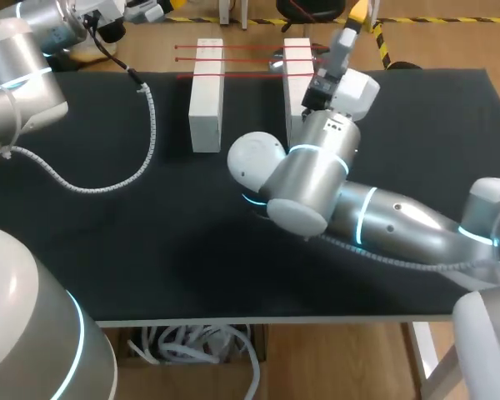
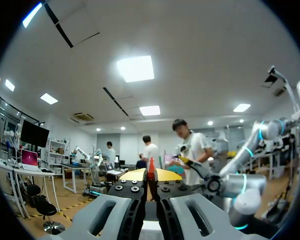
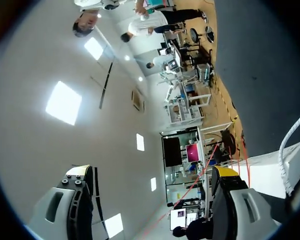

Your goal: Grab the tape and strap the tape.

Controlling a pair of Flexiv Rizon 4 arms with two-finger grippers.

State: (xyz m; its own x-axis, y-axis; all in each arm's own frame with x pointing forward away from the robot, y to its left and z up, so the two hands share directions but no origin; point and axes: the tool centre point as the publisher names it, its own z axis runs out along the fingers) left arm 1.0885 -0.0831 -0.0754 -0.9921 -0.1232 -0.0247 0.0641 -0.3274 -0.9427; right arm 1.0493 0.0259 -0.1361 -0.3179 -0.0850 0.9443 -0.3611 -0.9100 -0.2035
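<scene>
Three red tape strands run across the tops of two upright white blocks at the back of the black table. My right arm reaches past the right-hand block. Its gripper is raised above the table's far edge. In the right wrist view this gripper stands wide open with nothing between its fingers. Beside it are a white block and the red strands. My left gripper is shut beyond the table's far left corner, and a thin red strip is pinched between its tips.
A white ribbed cable from my left arm loops over the left half of the table. The shiny grey base of a black stool sits on the floor beyond the table. My right arm's elbow hangs over the table's middle.
</scene>
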